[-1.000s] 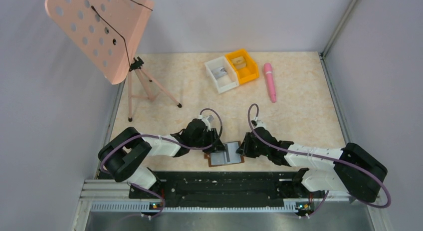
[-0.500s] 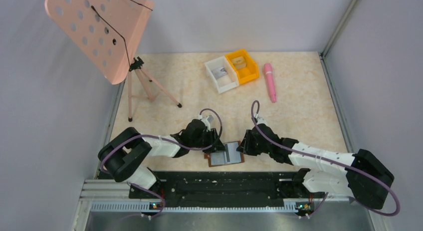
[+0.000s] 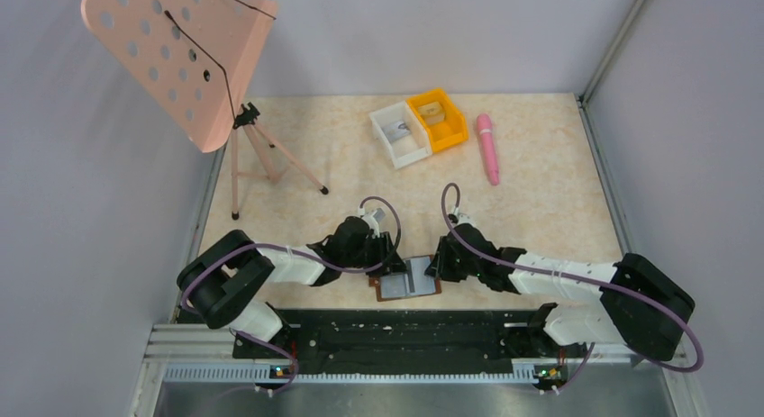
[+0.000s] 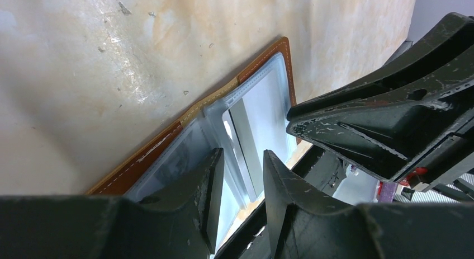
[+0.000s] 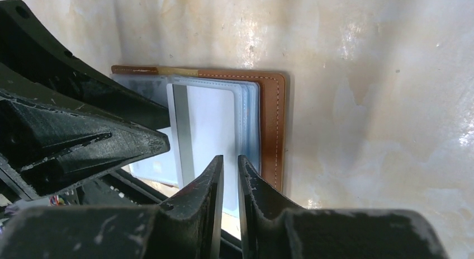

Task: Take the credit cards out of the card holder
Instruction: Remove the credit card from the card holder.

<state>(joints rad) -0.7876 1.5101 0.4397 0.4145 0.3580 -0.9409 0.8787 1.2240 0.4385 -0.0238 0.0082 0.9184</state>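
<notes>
Credit cards [image 5: 209, 125]: clear from wrists only

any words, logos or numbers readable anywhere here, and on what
None can be read.
The credit card showing in the card holder looks blank on its visible face.
Whatever lies in the white bin and orange bin is too small to make out.
The pink pen shows no legible marking.

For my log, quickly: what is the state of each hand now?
Left hand: partly open, nothing gripped, over the card holder.
Right hand: almost closed; whether it grips a card cannot be told.
</notes>
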